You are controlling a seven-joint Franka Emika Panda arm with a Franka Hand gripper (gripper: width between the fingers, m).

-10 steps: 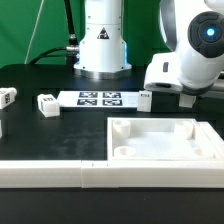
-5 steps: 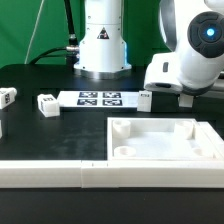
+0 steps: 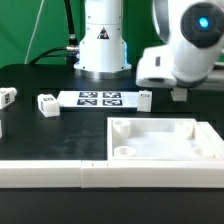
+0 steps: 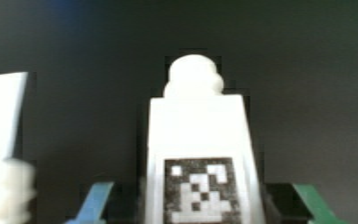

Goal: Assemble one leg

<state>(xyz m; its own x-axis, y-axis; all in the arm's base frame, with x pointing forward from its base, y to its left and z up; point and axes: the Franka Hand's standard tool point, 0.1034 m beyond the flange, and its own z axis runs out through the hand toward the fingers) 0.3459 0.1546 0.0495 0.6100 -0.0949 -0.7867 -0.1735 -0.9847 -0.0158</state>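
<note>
On the table (image 3: 40, 75): the leg (image 3: 145, 99), a short white plastic post with squared sides, stood upright just beside the exterior view's right end of the marker board (image 3: 100, 98).
Another leg, wrist view: a white rectangular post (image 4: 197, 140) filled the middle. Its faces were smooth and matte, with a rounded peg (image 4: 194, 75) at the far end and a square black-and-white tag (image 4: 201, 188) on the face toward the camera. It was not the same post as the one by the board.
Gripper (image 3: 178, 94): hung above the table, near the leg on the exterior view's right and apart from it. Its rounded white housing was blurred, with a dark finger stub below.
Jaws: partly closed. In the wrist view (image 4: 197, 205) the teal fingers (image 4: 98, 200) sat either side of the post, gripping it.
Panel (image 3: 165, 140): large flat white tray shape with a raised rim and round corner sockets, lying nearer the camera than the leg.
Other posts: two more small white tagged blocks (image 3: 47, 104) (image 3: 7, 97) toward the exterior view's left, well apart from the gripper.
Rail (image 3: 50, 175): a long plain white bar across the front.
Surface: black and matte.
</note>
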